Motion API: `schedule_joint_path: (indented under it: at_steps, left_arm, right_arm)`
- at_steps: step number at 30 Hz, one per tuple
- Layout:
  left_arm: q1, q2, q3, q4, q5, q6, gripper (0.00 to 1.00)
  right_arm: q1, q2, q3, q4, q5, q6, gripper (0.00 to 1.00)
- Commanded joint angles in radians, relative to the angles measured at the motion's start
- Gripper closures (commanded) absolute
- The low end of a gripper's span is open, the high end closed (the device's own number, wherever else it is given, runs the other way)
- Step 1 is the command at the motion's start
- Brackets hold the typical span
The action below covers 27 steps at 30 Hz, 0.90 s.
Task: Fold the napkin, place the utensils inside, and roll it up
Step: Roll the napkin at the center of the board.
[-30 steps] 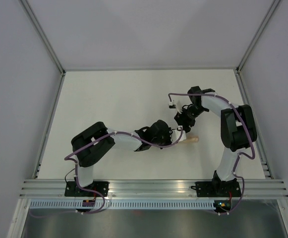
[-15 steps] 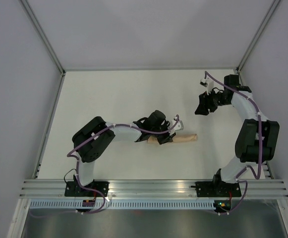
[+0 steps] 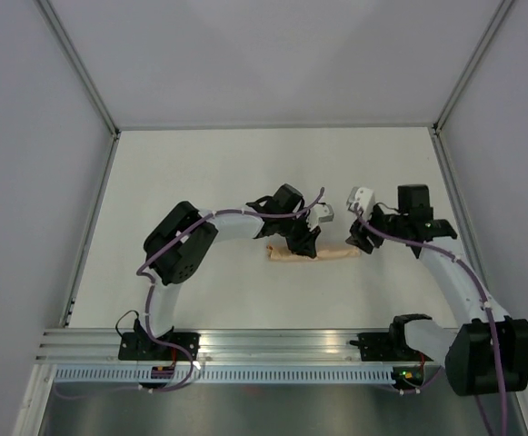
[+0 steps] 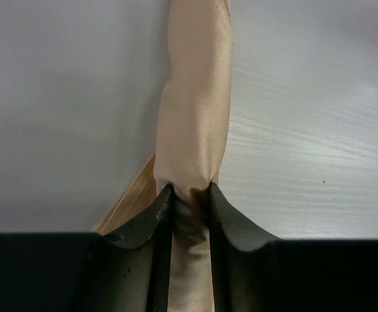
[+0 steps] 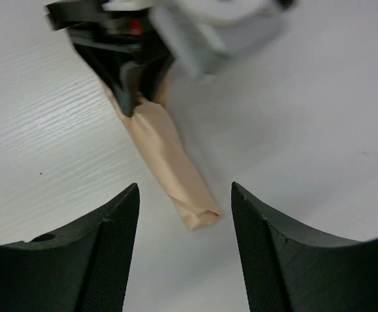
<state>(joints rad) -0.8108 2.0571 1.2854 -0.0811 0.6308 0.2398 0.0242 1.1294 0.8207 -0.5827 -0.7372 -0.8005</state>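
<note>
Left wrist view: rolled napkin [image 4: 195,117] clamped by the left end effector [image 4: 189,195]
The roll is laid on the table [image 3: 200,182], pinched probably so unrolling is prevented; its free end is untouched by the spread right end effector [image 5: 184,190], which is still well above the table; utensils cannot be seen.
</note>
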Motion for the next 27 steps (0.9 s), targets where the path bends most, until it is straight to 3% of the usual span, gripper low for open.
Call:
schedule_joint_path:
  at_steps: [1,6,15,27]
  left_arm:
    - [0.018,0.072,0.029,-0.173,0.023,-0.027,0.92]
    - [0.035,0.112,0.092,-0.233,0.052,-0.025,0.92]
    - [0.058,0.179,0.176,-0.338,0.116,-0.010,0.92]
    - [0.079,0.247,0.276,-0.456,0.171,0.021,0.91]
  right_arm:
    - [0.150,-0.088,-0.124,0.179,0.154,-0.085,0.36]
    - [0.328,-0.082,-0.225,0.274,0.288,-0.086,0.36]
    - [0.508,0.036,-0.311,0.451,0.475,-0.123,0.36]
    - [0.545,0.184,-0.310,0.538,0.541,-0.178,0.37]
